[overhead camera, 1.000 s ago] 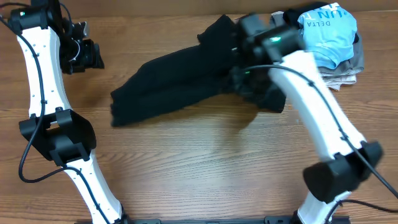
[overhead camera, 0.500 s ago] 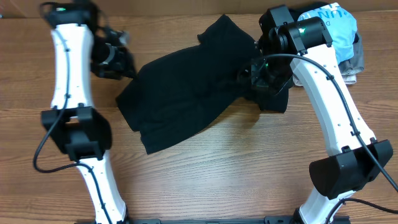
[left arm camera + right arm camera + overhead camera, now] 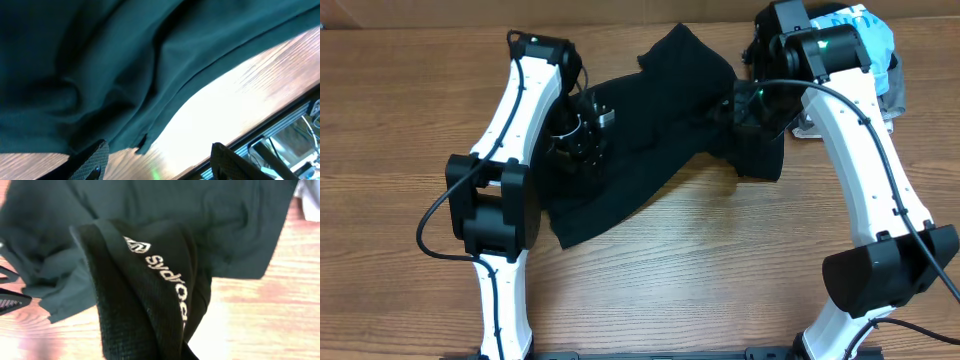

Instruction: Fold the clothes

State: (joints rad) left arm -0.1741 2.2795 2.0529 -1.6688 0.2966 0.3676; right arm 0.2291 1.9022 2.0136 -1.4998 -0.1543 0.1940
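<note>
The black garment [image 3: 660, 100] lies wrinkled across the middle of the wooden table, from the front left to the back right. My left gripper [image 3: 582, 140] hovers over its left part. In the left wrist view it is open and empty [image 3: 162, 161], with the garment's hem [image 3: 100, 60] just above the fingertips. My right gripper [image 3: 745, 108] is at the garment's right end. In the right wrist view a fold of black fabric with a white printed logo [image 3: 165, 275] hangs from the jaws and hides the fingers.
A light blue DELTA shirt [image 3: 865, 30] lies on grey and beige folded garments [image 3: 895, 85] at the back right corner. Bare wooden table [image 3: 670, 290] lies in front of the garment. A metal frame rail [image 3: 280, 142] runs along the table edge.
My left arm swung from the far left to over the garment's left part. The garment shifted right and spread toward the front. My right gripper moved slightly back and right with the fabric.
</note>
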